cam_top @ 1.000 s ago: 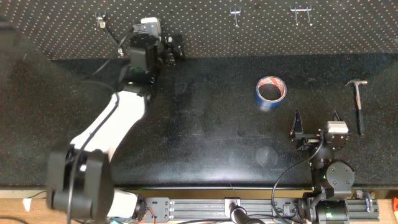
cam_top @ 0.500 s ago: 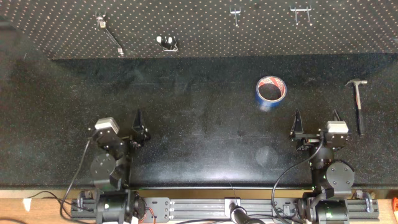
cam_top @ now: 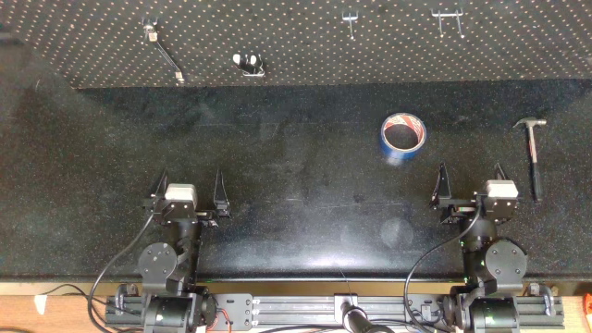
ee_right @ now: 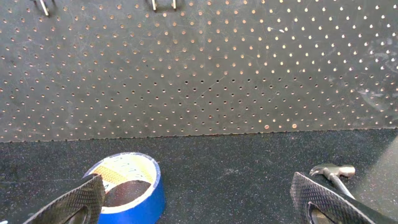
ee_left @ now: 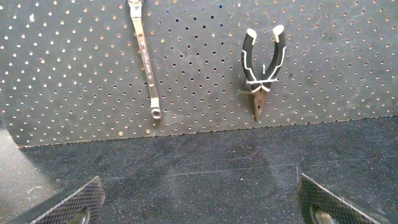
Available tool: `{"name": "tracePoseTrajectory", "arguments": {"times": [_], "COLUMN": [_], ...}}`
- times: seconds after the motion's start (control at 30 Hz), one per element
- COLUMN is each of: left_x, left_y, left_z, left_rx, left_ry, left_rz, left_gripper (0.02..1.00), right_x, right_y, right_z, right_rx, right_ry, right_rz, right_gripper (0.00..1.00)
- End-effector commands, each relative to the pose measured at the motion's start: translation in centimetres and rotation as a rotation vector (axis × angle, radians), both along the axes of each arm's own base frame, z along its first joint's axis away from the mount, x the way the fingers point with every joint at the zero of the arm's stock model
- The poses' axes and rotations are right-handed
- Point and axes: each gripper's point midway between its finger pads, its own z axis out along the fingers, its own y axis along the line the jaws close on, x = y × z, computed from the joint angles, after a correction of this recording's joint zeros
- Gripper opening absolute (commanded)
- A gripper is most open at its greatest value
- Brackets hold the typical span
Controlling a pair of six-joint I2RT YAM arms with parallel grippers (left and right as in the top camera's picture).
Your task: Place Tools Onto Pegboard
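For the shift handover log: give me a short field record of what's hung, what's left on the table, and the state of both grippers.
on pegboard: wrench, pliers
on table: blue tape roll, hammer
empty hooks: two sets, on the board's right part
left gripper: open, empty, low near its base
right gripper: open, empty, between tape roll and hammer, touching neither
tools left to hang: two

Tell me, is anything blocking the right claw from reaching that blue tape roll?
Nothing visible does. Only bare black tabletop lies between the right gripper and the tape roll; the hammer lies off to the side.
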Motion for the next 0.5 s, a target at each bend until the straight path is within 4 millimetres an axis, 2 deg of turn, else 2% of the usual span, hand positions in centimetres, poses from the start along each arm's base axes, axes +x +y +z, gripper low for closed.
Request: {"name": "tracePoseTrajectory", "arguments": {"times": [0.03,0.4,0.43,0.5], "left_x": [-0.07,-0.07,-0.07,-0.07], "left_y": [-0.09,-0.09,-0.09,-0.09], "left_z": [0.05,0.05,0.05,0.05], "left_rx": [0.001,0.001,0.001,0.001], "left_ry": [-0.005,-0.005,-0.005,-0.005], "left_rz": [-0.004,-0.004,-0.004,-0.004], "left_gripper": [0.996,0.996,0.996,0.996], "right_x": [-0.02,-0.02,-0.03,-0.05], "right_y": [-0.2,-0.26,-0.74,-0.91], "right_z": [-0.14,-0.16,-0.06,0.11], "right_rx": [0.013,-0.002,-0.004,0.073], "right_ry": [0.0,0.002,-0.003,-0.007], "right_rz": [-0.01,-0.013,-0.041,-0.056], "right_gripper": [0.976,0.976,0.976,0.976]}}
